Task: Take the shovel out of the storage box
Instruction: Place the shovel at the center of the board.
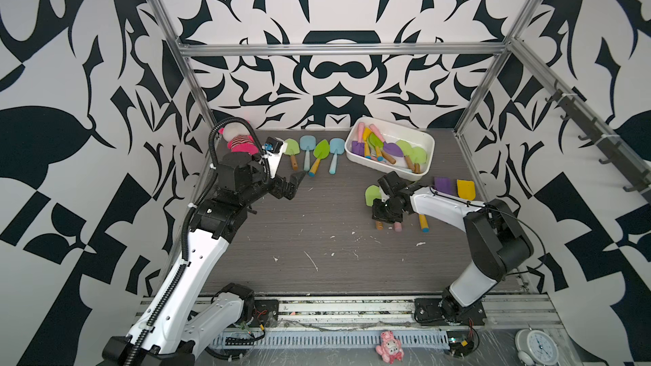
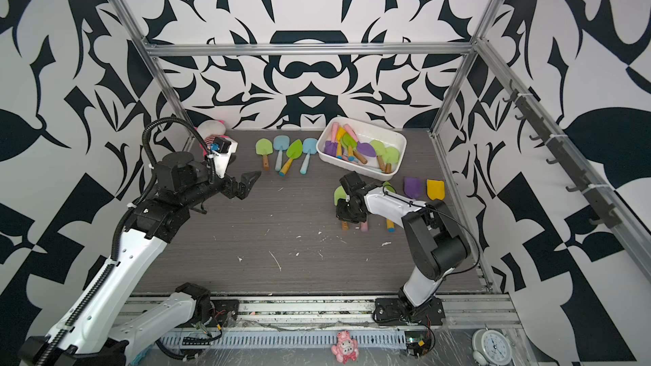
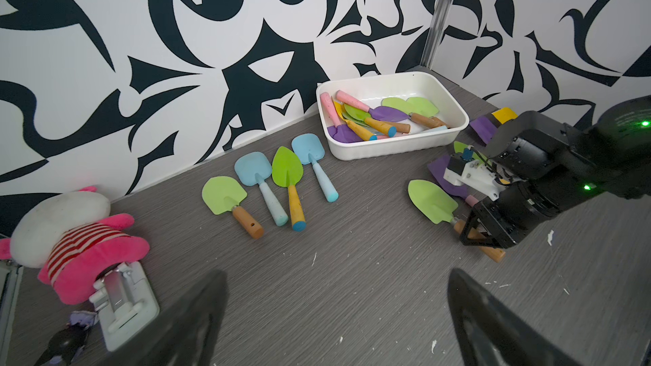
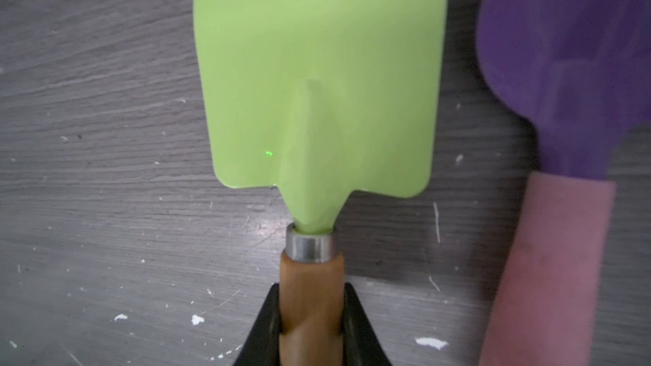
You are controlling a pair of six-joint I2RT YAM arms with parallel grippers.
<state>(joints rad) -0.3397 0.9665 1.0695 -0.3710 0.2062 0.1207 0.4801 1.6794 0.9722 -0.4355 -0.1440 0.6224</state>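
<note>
1. Right wrist view: the right tool [image 4: 311, 292] is clamped narrow on the wooden handle of the green shovel [image 4: 317, 82], just behind the metal ferrule. A purple shovel [image 4: 563, 65] with a pink handle lies just beside it.
2. In both top views the right arm [image 1: 440, 202] hides that grip; only the green blade and the handle ends show.
3. Left wrist view: the green shovel is outside the storage box [image 3: 387, 147], near its front wall. On the counter [image 3: 352, 276] or just over it: cannot tell.
4. Left tool [image 1: 294, 186]: jaws spread wide, nothing between them.
5. Counts:
   - One storage box, holding an overlapping heap of at least six shovels.
   - A row of four shovels [image 3: 287, 170] by the back wall, two blue and two green.
   - By the right arm, also a yellow shovel [image 1: 465, 189] and a second purple shovel [image 1: 442, 184].
6. Only the top views show the pink figurine [image 1: 389, 346] and the clock [image 1: 539, 346]. One plush toy [image 3: 70, 241].
</note>
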